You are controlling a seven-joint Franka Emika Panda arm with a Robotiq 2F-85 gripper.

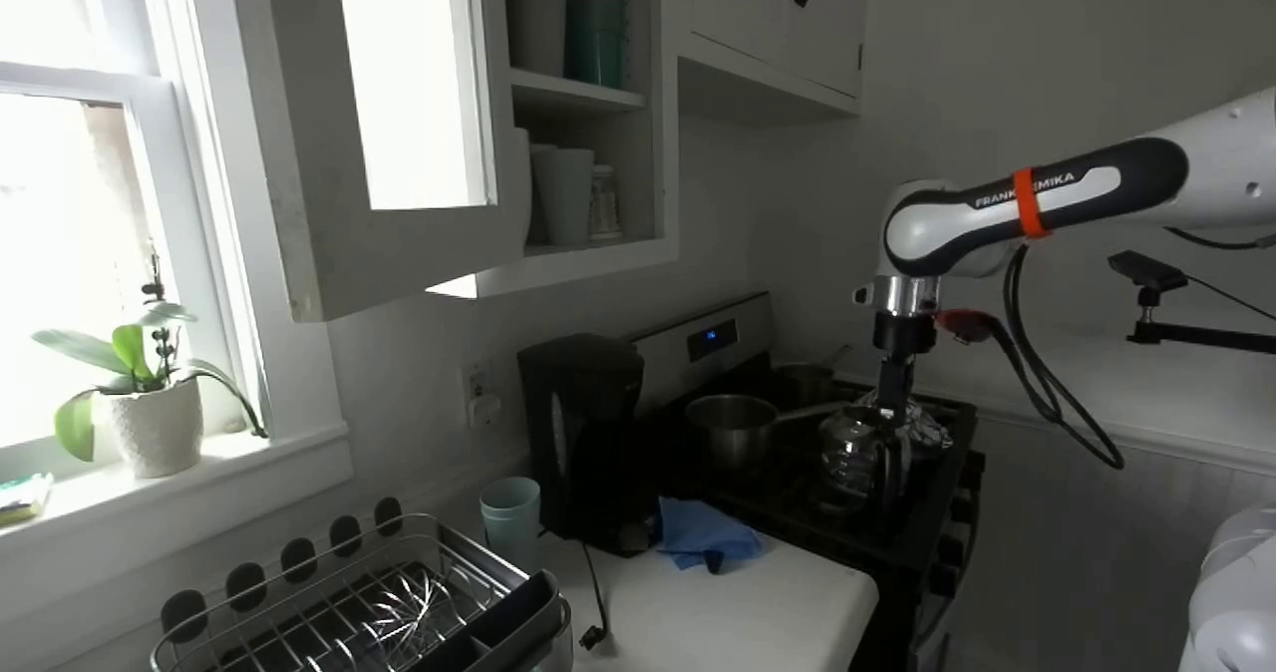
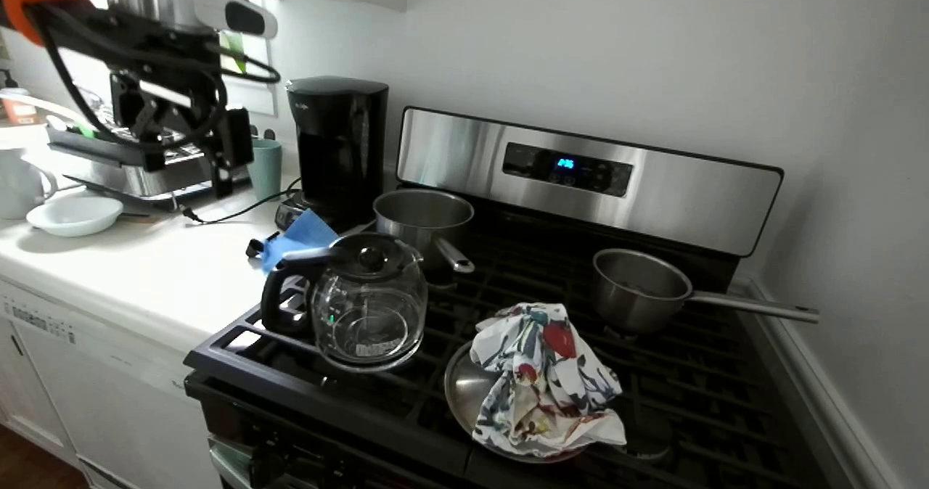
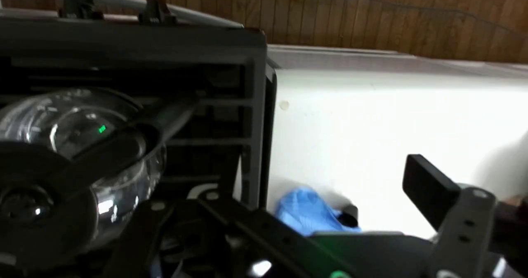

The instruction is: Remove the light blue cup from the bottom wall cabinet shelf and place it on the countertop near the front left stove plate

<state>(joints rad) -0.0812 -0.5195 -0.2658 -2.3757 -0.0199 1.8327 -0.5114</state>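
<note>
A tall light blue cup (image 1: 511,527) stands upright on the white countertop (image 1: 738,612), between the dish rack and the coffee maker. It also shows in an exterior view (image 2: 266,171). A paler cup (image 1: 568,193) stands on the bottom wall cabinet shelf (image 1: 598,256); I cannot tell its exact colour. The front left stove plate lies under a glass carafe (image 2: 370,315). My gripper (image 2: 187,172) is open and empty. In the wrist view my gripper (image 3: 330,183) is above the countertop's stove-side edge, beside the carafe and apart from both cups.
The cabinet door (image 1: 399,253) hangs open. A black coffee maker (image 1: 578,433), a blue cloth (image 2: 299,242) and a dish rack (image 1: 399,632) are on the counter. Two steel pots (image 2: 424,217) and a pan with a patterned cloth (image 2: 544,380) are on the stove.
</note>
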